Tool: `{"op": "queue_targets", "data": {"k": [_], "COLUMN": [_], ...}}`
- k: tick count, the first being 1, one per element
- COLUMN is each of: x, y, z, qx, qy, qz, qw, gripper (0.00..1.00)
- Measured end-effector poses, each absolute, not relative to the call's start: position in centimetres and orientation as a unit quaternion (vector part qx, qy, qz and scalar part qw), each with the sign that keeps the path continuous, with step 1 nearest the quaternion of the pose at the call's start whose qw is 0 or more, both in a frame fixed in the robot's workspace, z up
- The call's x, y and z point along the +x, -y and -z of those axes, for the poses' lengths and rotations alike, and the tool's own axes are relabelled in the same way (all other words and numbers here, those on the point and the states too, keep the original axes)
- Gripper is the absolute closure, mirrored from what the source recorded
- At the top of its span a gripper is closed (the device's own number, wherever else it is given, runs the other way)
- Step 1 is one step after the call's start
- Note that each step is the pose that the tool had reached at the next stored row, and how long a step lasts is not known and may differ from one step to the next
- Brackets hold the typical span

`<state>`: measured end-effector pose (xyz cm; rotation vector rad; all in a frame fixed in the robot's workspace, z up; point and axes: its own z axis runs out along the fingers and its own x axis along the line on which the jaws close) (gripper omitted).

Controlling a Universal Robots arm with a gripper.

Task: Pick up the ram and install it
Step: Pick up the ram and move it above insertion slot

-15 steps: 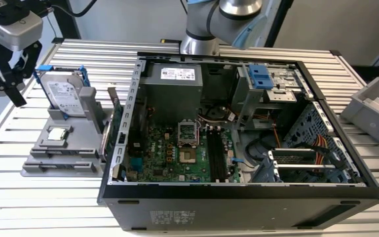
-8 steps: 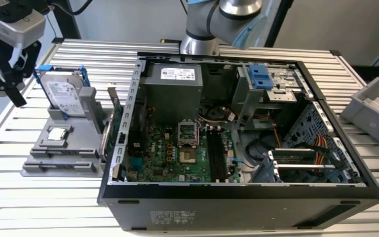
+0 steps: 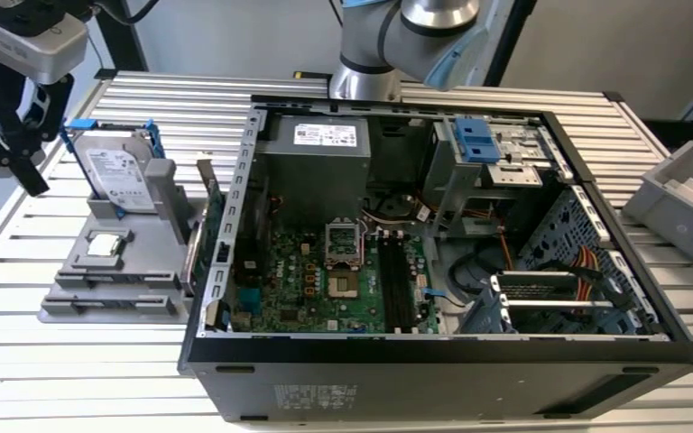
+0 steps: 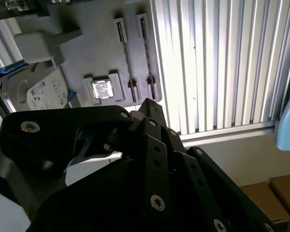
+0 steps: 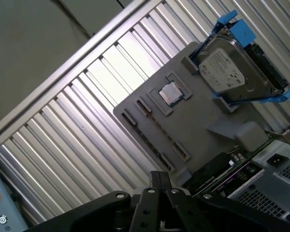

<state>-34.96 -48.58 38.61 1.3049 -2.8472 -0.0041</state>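
The ram is in view. My gripper [image 3: 4, 170] hangs at the exterior view's far left, above the table and just left of the grey parts holder [image 3: 106, 281]. Its two dark fingers are together with nothing between them, so it is closed. The holder carries a silver hard drive in a blue frame [image 3: 118, 176] and a small square CPU chip [image 3: 106, 242]. Both wrist views look down on this holder [image 4: 96, 53] [image 5: 198, 125], and its two long narrow slots [image 4: 123, 53] hold thin ram sticks. The motherboard's black slots [image 3: 392, 280] lie inside the open computer case [image 3: 443, 356].
The case fills the middle of the slatted metal table [image 3: 33, 379], close against the holder's right side. A green card [image 3: 209, 216] stands upright between holder and case. The arm's base [image 3: 371, 54] rises behind the case. A grey bin [image 3: 684, 203] sits at the right.
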Motion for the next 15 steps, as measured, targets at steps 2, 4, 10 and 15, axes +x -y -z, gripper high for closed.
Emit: {"op": "queue_targets", "data": {"k": [2, 4, 10, 15], "x": [-34.96, -34.96, -34.96, -34.96], "y": [48.58, 48.58, 48.58, 48.58], "z": [-38.61, -38.61, -38.61, -38.61], "qx": [0.425, 0.434, 0.459, 0.484], "qy": [0.905, 0.901, 0.888, 0.875], "qz": [0.001, 0.000, -0.002, -0.003], "qw": [0.005, 0.005, 0.006, 0.007], "gripper": [1.00, 1.00, 1.00, 1.00]}}
